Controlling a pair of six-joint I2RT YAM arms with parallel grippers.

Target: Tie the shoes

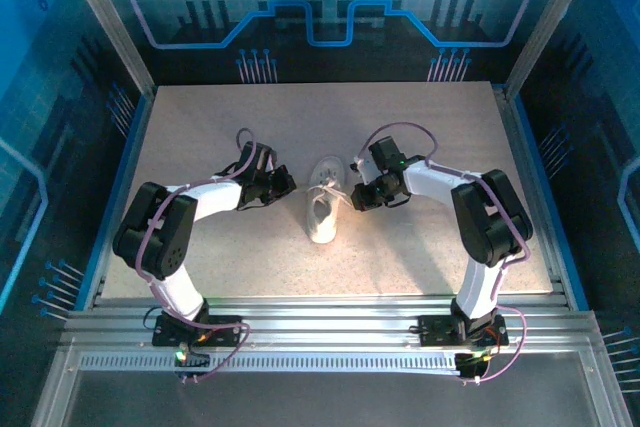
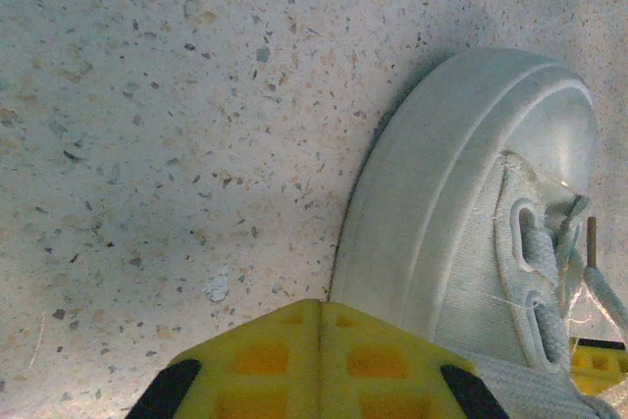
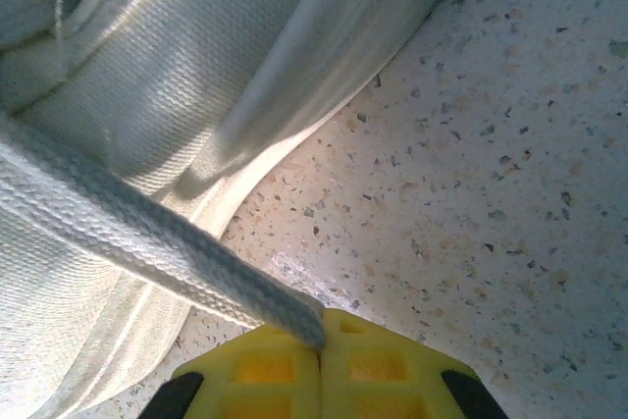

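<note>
A small white sneaker (image 1: 323,211) lies in the middle of the table, toe toward the back. My left gripper (image 1: 289,185) sits just left of it. In the left wrist view its yellow fingers (image 2: 321,309) are pressed together on a white lace, right beside the shoe's rubber toe (image 2: 461,193) and its laced eyelets (image 2: 535,262). My right gripper (image 1: 353,195) is at the shoe's right side. Its yellow fingers (image 3: 322,333) are shut on a flat white lace (image 3: 147,233), which runs taut up and left across the shoe's canvas side (image 3: 167,76).
The speckled beige table (image 1: 200,137) has aluminium rails along its near edge (image 1: 320,332) and blue enclosure walls (image 1: 330,7) around it. Open tabletop lies behind and to both sides of the shoe.
</note>
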